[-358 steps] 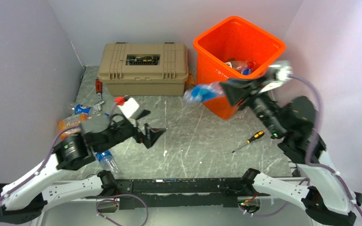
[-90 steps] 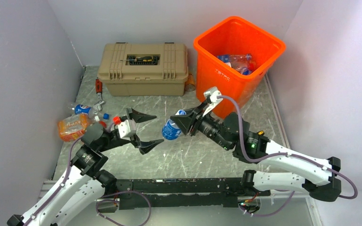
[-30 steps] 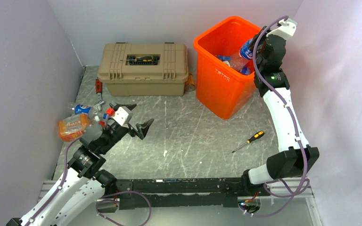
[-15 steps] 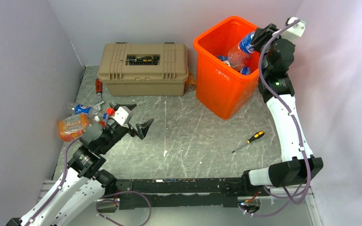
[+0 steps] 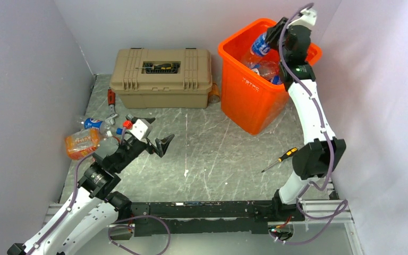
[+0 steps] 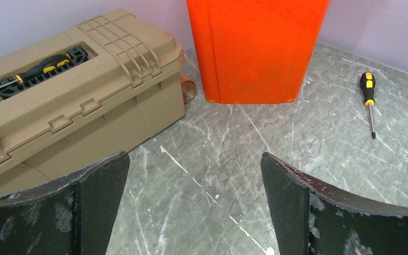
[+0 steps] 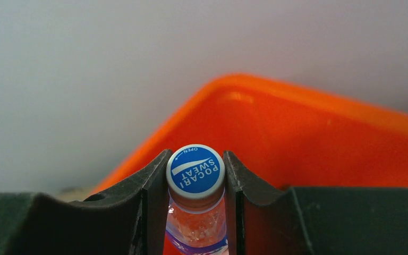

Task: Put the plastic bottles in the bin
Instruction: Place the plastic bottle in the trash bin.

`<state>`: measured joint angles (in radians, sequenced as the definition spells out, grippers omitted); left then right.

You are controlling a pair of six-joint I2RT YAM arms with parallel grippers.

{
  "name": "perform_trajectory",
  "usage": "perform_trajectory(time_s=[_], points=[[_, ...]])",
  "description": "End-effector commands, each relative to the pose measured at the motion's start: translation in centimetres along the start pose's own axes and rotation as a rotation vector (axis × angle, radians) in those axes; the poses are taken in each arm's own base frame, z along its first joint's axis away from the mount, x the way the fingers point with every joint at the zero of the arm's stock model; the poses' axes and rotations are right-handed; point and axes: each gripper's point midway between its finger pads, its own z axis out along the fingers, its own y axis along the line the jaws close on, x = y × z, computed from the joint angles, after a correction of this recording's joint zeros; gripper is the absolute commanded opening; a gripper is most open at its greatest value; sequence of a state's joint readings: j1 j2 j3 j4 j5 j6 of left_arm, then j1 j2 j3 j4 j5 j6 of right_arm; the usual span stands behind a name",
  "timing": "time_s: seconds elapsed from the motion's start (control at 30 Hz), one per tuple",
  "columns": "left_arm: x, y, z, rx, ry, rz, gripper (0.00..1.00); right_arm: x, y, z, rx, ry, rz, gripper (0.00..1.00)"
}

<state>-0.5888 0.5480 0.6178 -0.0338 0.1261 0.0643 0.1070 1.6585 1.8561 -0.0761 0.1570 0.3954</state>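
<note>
Right gripper (image 5: 272, 33) is up over the bin (image 5: 249, 98), fingers (image 7: 154, 186) pinched narrow on the neck of a blue-capped bottle (image 7: 195, 169), with the orange rim just beyond the fingertips. Binned bottles (image 5: 268, 70) lie beneath them. Left gripper (image 6: 194, 164) hangs above the table with its fingers spread wide and nothing between. The toolbox (image 6: 74, 101) is ahead-left of them, the screwdriver (image 6: 369, 101) ahead-right. Loose bottles (image 5: 83, 142) lie off to their left.

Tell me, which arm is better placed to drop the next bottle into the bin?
Right. The right gripper is shut on a bottle above the bin. The left gripper is open and empty, high over the table, far from the bin.
</note>
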Motion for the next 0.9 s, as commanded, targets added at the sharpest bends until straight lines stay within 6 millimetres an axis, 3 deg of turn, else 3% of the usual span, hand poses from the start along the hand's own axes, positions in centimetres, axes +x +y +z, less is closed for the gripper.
perform_trajectory(time_s=[0.0, 0.3, 0.33, 0.4, 0.47, 0.5, 0.57, 0.73, 0.87], points=[[-2.3, 0.3, 0.1, -0.005, -0.052, 0.012, 1.00, 4.8, -0.7, 0.4, -0.015, 0.143, -0.031, 0.00], [-2.0, -0.2, 0.3, 0.020, -0.042, 0.001, 0.99, 12.1, -2.5, -0.6, -0.016, 0.356, -0.073, 0.00], [-2.1, -0.2, 0.3, 0.020, -0.043, 0.001, 0.99, 12.4, -2.7, -0.8, -0.006, 0.366, -0.074, 0.07], [-2.1, -0.2, 0.3, 0.021, -0.045, 0.001, 1.00, 12.1, -2.9, -1.4, -0.002, 0.352, -0.068, 0.43], [-2.1, -0.2, 0.3, 0.022, -0.043, 0.000, 0.99, 10.6, -2.7, -1.9, 0.010, 0.318, -0.058, 0.68], [-2.1, -0.2, 0.3, 0.022, -0.044, 0.000, 0.99, 9.5, -2.4, -2.1, 0.012, 0.299, -0.054, 0.85], [-2.0, -0.3, 0.3, 0.024, -0.043, 0.000, 0.99, 7.1, -1.7, -2.5, 0.012, 0.255, -0.044, 0.97], [-2.1, -0.1, 0.2, 0.016, -0.045, 0.000, 1.00, -0.3, 0.5, -4.6, -0.012, 0.113, 0.007, 1.00], [-2.0, 0.0, 0.2, 0.010, -0.043, -0.005, 0.99, -5.6, 2.8, -8.1, -0.062, 0.007, 0.062, 1.00]])
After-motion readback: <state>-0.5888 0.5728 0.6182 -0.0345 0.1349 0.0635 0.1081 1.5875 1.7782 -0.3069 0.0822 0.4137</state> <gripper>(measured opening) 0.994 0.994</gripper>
